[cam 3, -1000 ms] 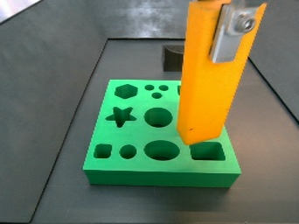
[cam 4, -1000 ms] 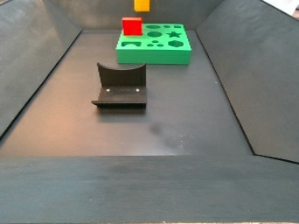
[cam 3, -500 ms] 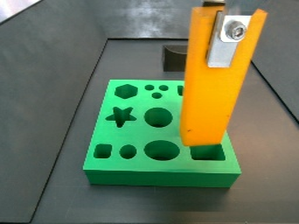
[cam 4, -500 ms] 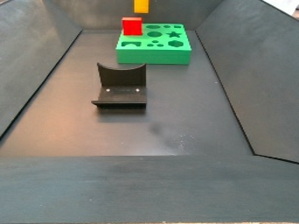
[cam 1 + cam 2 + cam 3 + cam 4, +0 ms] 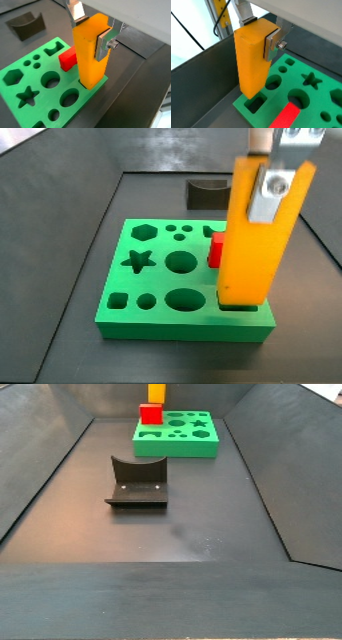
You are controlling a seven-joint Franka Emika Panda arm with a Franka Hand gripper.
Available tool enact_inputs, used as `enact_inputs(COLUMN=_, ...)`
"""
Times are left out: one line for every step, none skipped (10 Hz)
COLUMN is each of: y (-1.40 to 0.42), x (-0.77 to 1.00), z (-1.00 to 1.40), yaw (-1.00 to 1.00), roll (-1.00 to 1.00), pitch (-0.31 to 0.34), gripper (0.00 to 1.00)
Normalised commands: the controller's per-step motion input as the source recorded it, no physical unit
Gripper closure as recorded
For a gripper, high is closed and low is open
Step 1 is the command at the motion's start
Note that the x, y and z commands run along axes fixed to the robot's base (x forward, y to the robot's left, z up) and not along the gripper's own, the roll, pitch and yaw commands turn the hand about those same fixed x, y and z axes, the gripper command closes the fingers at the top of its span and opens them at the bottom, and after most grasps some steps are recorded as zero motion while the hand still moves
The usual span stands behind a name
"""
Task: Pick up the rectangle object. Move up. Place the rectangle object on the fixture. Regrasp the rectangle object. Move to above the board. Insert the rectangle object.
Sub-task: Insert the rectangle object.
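Observation:
The rectangle object (image 5: 251, 233), a long orange-yellow block, hangs upright with my gripper (image 5: 271, 186) shut on its upper end. Both wrist views show the silver fingers (image 5: 104, 44) (image 5: 272, 44) clamped on opposite faces of the block (image 5: 89, 52) (image 5: 250, 57). Its lower end is just above the rectangular hole (image 5: 256, 103) in the front corner of the green board (image 5: 150, 313). The dark fixture (image 5: 136, 481) stands apart in mid-floor, with nothing on it. In that side view only the block's lower end (image 5: 156, 392) shows.
A red cube (image 5: 214, 250) (image 5: 68, 59) sits in the board just behind the orange block. Other cut-outs, a star (image 5: 138, 259) and circles, stay open. Dark sloping walls (image 5: 54, 454) enclose the floor, and the fixture (image 5: 207, 193) stands beyond the board.
The gripper has carried the orange block to the right and down, so its lower end now hovers over the corner rectangular hole. The red cube now shows behind it.

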Motion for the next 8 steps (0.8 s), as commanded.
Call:
enact_inputs(y=0.0, x=0.63, z=-0.02, yaw=-0.48, roll=0.0, pitch=0.0, gripper=1.0)
enact_inputs(y=0.0, x=0.0, z=0.0, yaw=-0.02, roll=0.0, pitch=0.0, gripper=1.0)
enact_inputs(y=0.0, x=0.04, z=-0.01, yaw=0.0, roll=0.0, pitch=0.0, gripper=1.0)
enact_inputs(y=0.0, x=0.33, z=-0.15, yaw=-0.1, roll=0.04, pitch=0.011, gripper=1.0)
enact_inputs(y=0.08, x=0.13, z=-0.31, yaw=-0.12, roll=0.12, pitch=0.009, gripper=1.0)
enact_inputs(y=0.16, x=0.0, z=-0.01, yaw=0.0, roll=0.02, pitch=0.034, gripper=1.0)
enact_inputs(y=-0.03, x=0.0, z=-0.01, yaw=0.0, roll=-0.02, pitch=0.0, gripper=1.0)
enact_inputs(y=0.0, x=-0.04, z=-0.16, yaw=0.0, roll=0.0, pitch=-0.017, gripper=1.0)
